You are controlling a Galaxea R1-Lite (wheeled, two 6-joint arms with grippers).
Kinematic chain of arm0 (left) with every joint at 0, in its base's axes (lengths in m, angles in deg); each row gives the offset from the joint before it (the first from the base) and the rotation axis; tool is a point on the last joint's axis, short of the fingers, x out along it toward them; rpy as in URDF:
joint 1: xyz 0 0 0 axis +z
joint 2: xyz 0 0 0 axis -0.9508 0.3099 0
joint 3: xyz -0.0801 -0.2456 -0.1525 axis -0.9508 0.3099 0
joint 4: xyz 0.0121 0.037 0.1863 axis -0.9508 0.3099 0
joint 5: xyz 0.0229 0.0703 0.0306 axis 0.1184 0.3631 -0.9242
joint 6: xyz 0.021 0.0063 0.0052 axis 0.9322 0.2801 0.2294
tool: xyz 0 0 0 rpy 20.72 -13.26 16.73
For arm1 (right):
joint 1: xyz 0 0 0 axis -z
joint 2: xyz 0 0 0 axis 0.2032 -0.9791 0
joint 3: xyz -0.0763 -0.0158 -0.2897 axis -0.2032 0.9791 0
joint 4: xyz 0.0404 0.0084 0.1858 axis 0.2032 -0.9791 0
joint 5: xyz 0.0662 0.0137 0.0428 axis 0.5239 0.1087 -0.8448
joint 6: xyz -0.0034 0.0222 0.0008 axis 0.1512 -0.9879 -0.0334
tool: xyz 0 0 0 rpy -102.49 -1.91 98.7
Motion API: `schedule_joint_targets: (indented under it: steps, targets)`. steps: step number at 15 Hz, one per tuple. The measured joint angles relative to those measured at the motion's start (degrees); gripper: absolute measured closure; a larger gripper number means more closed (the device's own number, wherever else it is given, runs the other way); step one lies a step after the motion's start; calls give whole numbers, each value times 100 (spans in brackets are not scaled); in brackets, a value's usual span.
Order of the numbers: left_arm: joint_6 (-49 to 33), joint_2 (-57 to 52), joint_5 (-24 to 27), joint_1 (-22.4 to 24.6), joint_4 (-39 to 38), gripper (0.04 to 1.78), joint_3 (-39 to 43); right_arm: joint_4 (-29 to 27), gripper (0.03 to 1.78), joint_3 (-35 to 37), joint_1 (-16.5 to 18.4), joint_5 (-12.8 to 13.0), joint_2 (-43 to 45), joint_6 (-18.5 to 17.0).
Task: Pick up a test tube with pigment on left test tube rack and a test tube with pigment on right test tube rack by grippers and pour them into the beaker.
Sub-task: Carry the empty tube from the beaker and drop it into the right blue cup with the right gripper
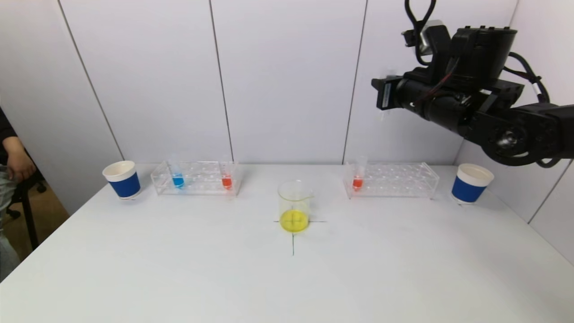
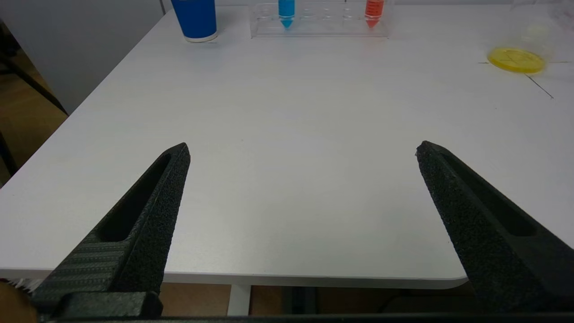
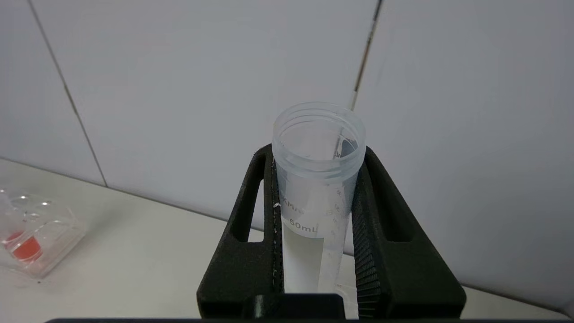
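My right gripper [image 3: 318, 152] is shut on a clear 50 mL test tube [image 3: 316, 193], held high near the back wall, mouth facing up; no pigment shows in its visible part. In the head view the right gripper [image 1: 384, 93] hangs above the right rack [image 1: 403, 181], which holds a red tube [image 1: 358, 178]. The left rack [image 1: 197, 181] holds a blue tube [image 1: 177, 178] and a red tube [image 1: 226, 179]. The beaker [image 1: 294, 204], yellow liquid at its bottom, stands mid-table. My left gripper [image 2: 302, 150] is open and empty over the table's near edge.
A blue-and-white paper cup [image 1: 122, 179] stands left of the left rack and another [image 1: 471, 183] right of the right rack. A person's arm [image 1: 15, 163] shows at the far left edge. The table's front edge [image 2: 314, 280] lies just under my left fingers.
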Motion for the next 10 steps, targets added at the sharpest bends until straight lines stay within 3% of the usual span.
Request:
schedule_joint_targets:
  steps: [4, 7, 10]
  targets:
    - [-1, 0, 2, 2, 0, 6, 0, -712, 132, -52, 820, 0, 286, -346]
    - [-1, 0, 2, 0, -2, 6, 0, -736, 132, -57, 1476, -99, 333, -421]
    - [-1, 0, 2, 0, -2, 6, 0, -679, 132, -61, 2077, -394, 239, -475]
